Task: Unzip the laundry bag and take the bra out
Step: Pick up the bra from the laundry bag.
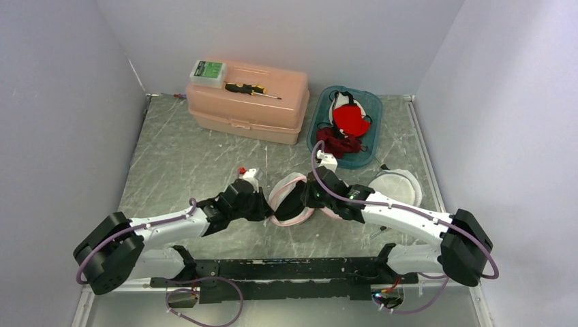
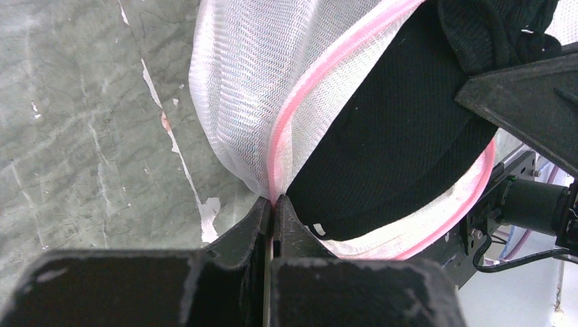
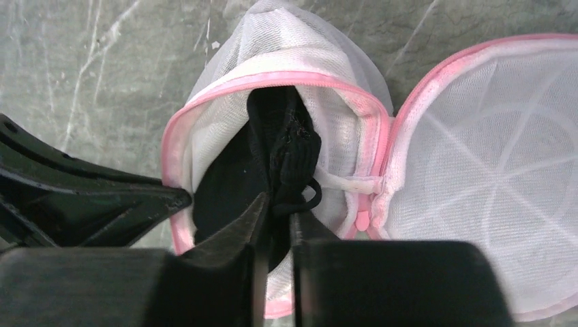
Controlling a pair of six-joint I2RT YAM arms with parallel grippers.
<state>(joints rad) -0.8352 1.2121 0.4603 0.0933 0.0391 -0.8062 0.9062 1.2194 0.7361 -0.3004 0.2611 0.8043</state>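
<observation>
Left gripper (image 2: 272,204) is shut tight on the pink rim of the bag (image 2: 245,82), at its 9 o'clock side. Right gripper (image 3: 276,216), at the 3 o'clock side, stands narrow, and its fingertips pinch the bunched black bra (image 3: 286,157) in the bag's mouth. The zip is already undone: the flap (image 3: 491,170) lies open toward 3 o'clock, with the pull (image 3: 361,219) hanging at the hinge. So the first half is done, I judge. What is left is to draw the bra out, because most of it sits inside the bag, at the middle of the table (image 1: 177,163).
</observation>
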